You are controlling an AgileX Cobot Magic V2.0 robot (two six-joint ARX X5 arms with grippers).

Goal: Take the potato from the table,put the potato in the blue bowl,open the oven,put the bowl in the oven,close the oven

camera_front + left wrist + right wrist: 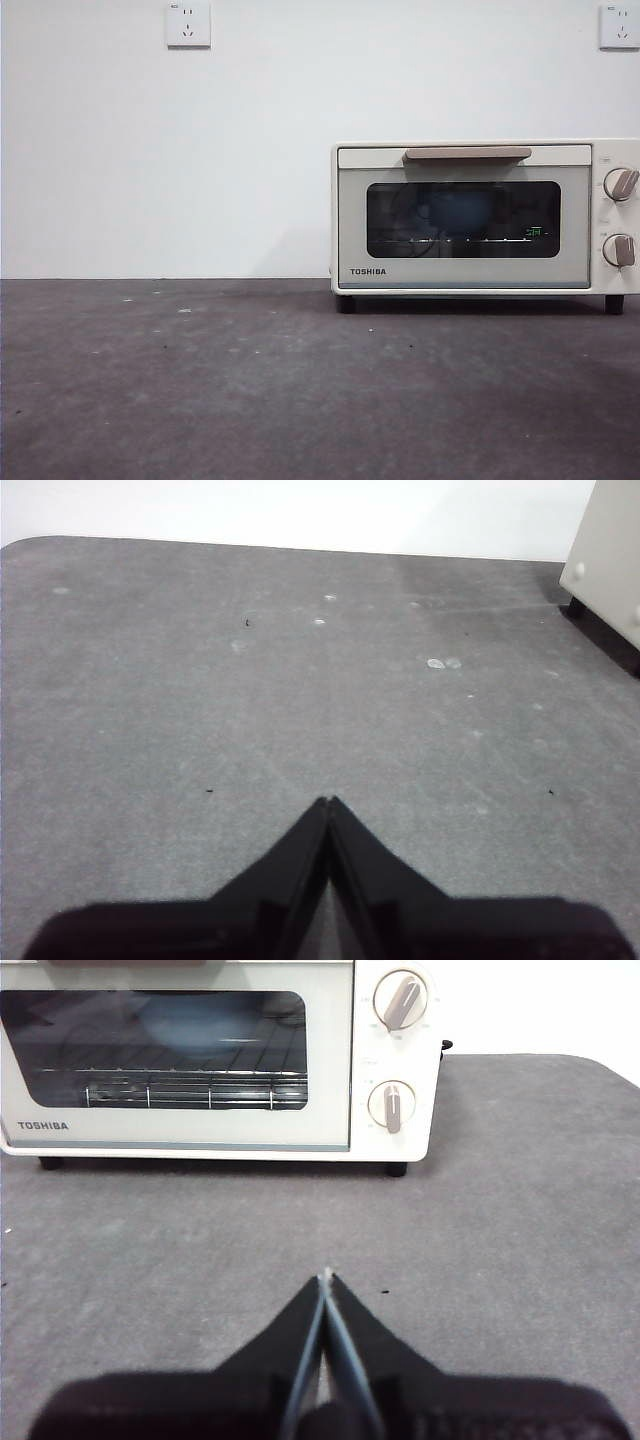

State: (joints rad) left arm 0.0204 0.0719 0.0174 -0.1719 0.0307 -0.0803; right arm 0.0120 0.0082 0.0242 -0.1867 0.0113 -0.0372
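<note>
**Oven shut, bowl inside, both arms idle**

The oven [485, 215] stands on the counter [250, 390] with its door closed. Through the dark glass the blue bowl [205, 1022] sits on the wire rack; the front view shows it only dimly. The potato cannot be made out. The left gripper [328, 802] and right gripper [326, 1277] hang over bare counter, jaws together. Two wall sockets [188, 24] show only in front.
</note>
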